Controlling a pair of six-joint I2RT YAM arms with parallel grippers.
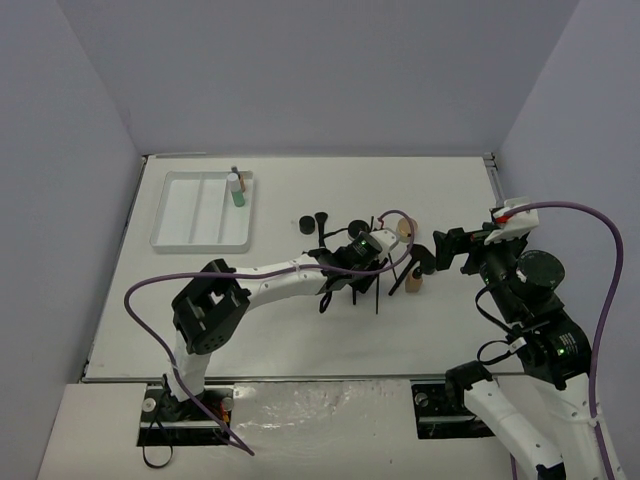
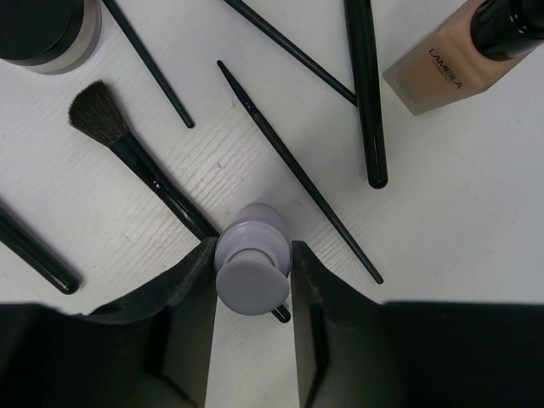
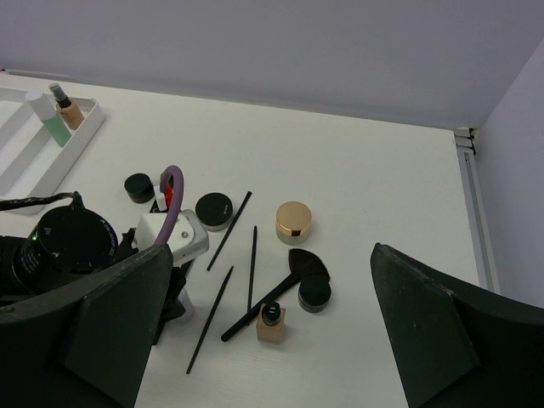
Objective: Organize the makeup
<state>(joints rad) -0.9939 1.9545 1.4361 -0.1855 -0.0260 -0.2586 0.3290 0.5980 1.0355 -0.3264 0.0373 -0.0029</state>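
L fingers [image 2: 189, 306]: clamped on lilac bottle [image 2: 252, 255], both sides touching.
R fingers [image 3: 433, 323]: wide apart, well right of bottle.

Robotics lab test cell, by the look of it: a bare white table [image 1: 300, 340] boxed in on three sides by plain pale lilac panels [image 1: 320, 70]. The left arm [image 1: 265, 280] and right arm [image 1: 535, 330] are bolted at the table's near edge, with purple cables [image 1: 565, 205] looping off them in the open. The only other things on the tabletop are loose makeup [image 3: 293, 223] and a white tray [image 1: 198, 246], lit flat and even.
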